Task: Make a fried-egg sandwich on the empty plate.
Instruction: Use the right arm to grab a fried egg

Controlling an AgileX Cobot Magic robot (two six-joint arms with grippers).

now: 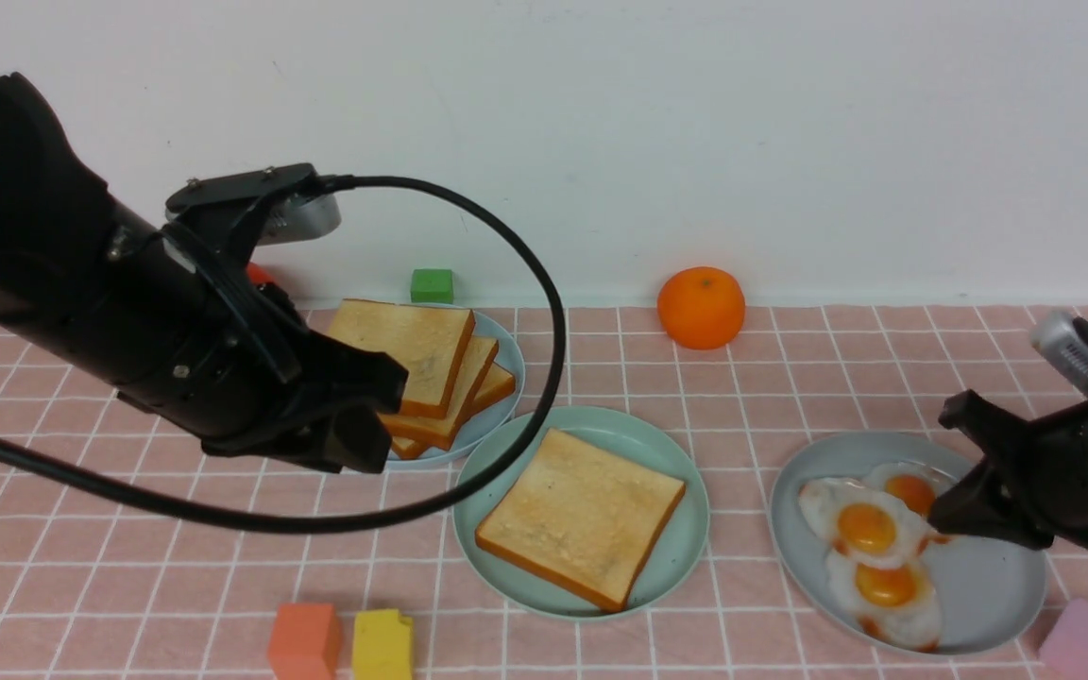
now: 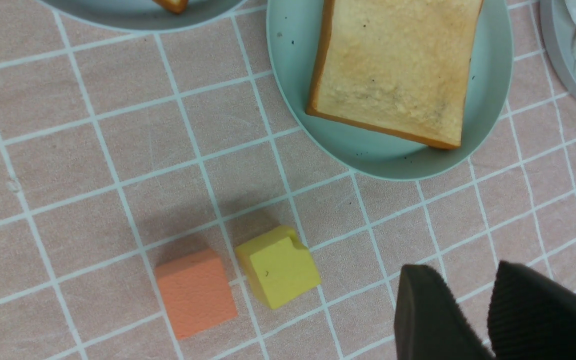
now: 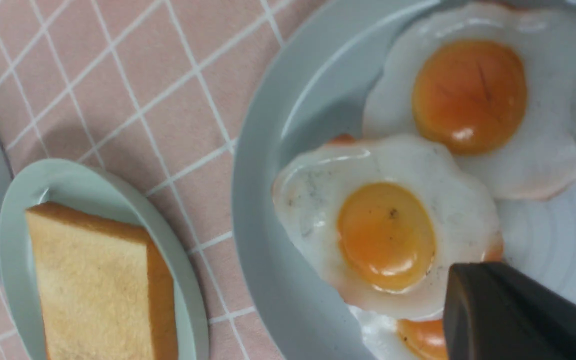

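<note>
**A:** How do the left jaws stand?

**B:** The left gripper [image 2: 465, 272] has them a little apart, with nothing between. Only the cloth [image 2: 93, 150] shows through the gap.

**A:** And the right?

**B:** They are nearly shut. The right gripper [image 1: 948, 463] sits at the right edge of the front view. Its wrist view shows both fingers, with their tips over the rim of an egg [image 3: 385, 235]. Whether it pinches that egg is not visible.

**A:** What lies around that egg?

**B:** It overlaps two more on the grey plate [image 1: 997, 604], lower right in the front view. A pink block [image 1: 1082, 640] stands just beside that plate, in the bottom right corner.

**A:** What is near the left gripper?

**B:** It hangs at centre left of the front view, in front of the blue plate [image 1: 506, 397]. That plate holds a pile [image 1: 412, 354] of slices. A yellow block [image 2: 278, 272] and an orange block [image 2: 195, 292] stand side by side at the bottom edge, left of centre.

**A:** Where is the sandwich?

**B:** One toast [image 1: 582, 515] lies flat on the mint plate [image 1: 686, 557], at lower centre between the other two plates. All three eggs are on the grey plate.

**A:** And farther back?

**B:** An orange [image 1: 701, 307] and a green block [image 1: 432, 284] sit by the wall, well apart.
</note>
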